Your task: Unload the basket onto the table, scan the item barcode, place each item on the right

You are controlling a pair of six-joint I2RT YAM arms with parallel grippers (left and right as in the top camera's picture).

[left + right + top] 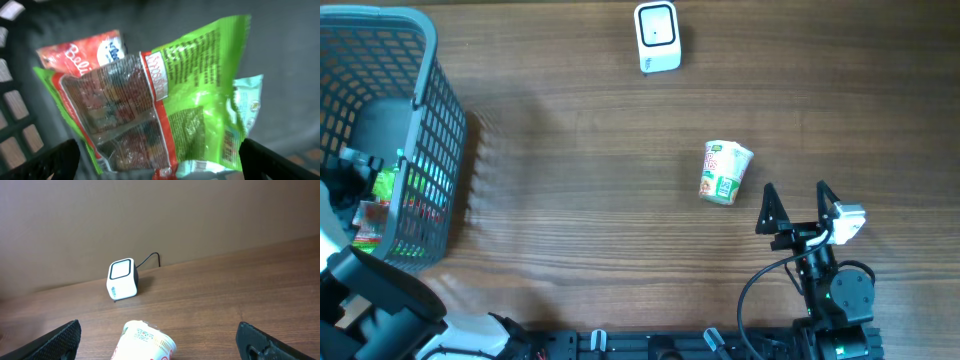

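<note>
One cup [725, 172], one scanner [657, 37], one basket [438, 130], three packets [195, 95]

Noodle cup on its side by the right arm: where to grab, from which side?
Grip the noodle cup across its side wall, mid-length, coming from above with the open right gripper. It lies on its side, long axis roughly toward the arm, so its jaws should straddle the round body.

I see a wooden table [580, 150] carrying a grey mesh basket [432, 70] at left, a white scanner [657, 37] at the far edge, and a noodle cup [724, 172] on its side, right of centre.
</note>
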